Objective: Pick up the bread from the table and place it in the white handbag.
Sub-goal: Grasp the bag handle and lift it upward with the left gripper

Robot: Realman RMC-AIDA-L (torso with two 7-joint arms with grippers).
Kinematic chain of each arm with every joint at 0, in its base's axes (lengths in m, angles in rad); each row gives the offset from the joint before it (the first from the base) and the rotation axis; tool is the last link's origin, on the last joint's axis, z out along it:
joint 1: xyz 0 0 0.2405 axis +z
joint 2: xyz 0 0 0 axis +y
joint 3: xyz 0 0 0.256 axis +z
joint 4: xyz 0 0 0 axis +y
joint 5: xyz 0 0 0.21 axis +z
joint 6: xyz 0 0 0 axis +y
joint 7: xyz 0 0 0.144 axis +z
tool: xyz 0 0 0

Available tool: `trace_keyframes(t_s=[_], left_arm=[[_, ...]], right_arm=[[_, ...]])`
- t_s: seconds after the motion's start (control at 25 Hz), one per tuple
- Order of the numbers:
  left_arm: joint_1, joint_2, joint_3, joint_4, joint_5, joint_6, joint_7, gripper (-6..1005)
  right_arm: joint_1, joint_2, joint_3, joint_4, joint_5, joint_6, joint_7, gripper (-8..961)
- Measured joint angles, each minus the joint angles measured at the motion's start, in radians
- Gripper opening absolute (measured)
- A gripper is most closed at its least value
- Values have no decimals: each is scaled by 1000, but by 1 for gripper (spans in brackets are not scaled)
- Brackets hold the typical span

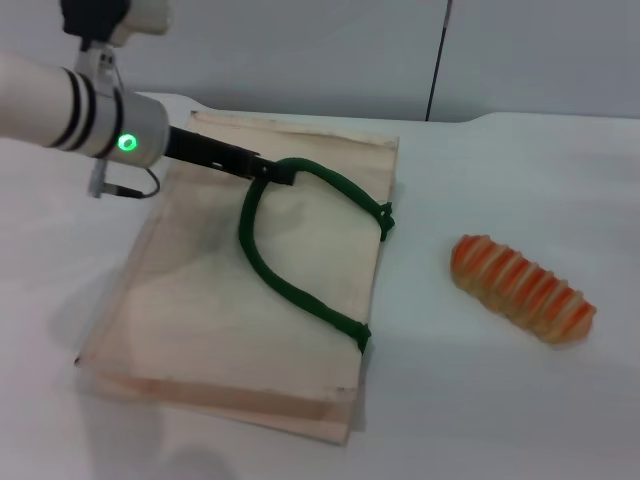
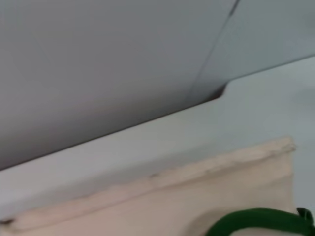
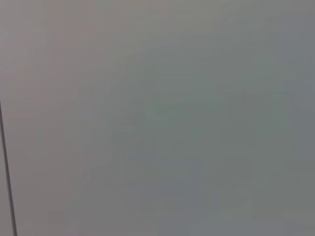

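The white handbag lies flat on the table at the left, its dark green rope handle looping over its top face. My left gripper reaches in from the left, and its dark fingers are shut on the far end of that handle. The bag's edge and a bit of the green handle show in the left wrist view. The bread, a tan loaf with orange-red ridges, lies on the table to the right of the bag, apart from it. My right gripper is out of view.
The white table runs back to a grey wall with a dark vertical seam. The right wrist view shows only plain grey wall.
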Motion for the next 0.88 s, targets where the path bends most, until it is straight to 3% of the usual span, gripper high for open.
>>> trace_keyframes(t_s=[0.36, 0.88], left_arm=[[9, -3, -1, 69, 8, -123, 1, 823], [12, -25, -3, 101, -6, -210, 50, 821]], right_arm=[[6, 0, 0, 3, 0, 0, 0, 841], [6, 0, 0, 5, 0, 1, 0, 830]])
